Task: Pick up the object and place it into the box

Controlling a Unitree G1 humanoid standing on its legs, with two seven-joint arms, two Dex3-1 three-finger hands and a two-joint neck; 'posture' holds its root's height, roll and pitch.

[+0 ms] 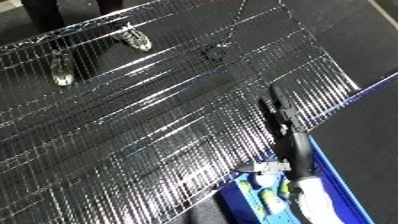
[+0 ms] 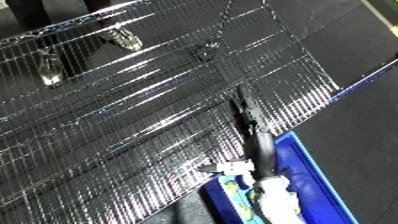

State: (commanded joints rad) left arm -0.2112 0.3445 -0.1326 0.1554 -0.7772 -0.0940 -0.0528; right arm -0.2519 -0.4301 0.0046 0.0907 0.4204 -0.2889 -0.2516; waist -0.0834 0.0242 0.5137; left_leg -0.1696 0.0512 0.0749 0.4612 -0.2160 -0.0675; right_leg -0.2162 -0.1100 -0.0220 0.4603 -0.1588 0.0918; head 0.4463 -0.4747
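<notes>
Right hand (image 1: 277, 107), black, reaches toward 11 o'clock over the wire mesh shelf (image 1: 133, 125); whether its fingers are open or curled cannot be told, and nothing is seen held in it. Its white forearm (image 1: 311, 192) rises out of the blue bin (image 2: 311, 170) at 5 o'clock. Small green-and-white items (image 1: 266, 192) lie inside that bin; which is the task's object cannot be told.
</notes>
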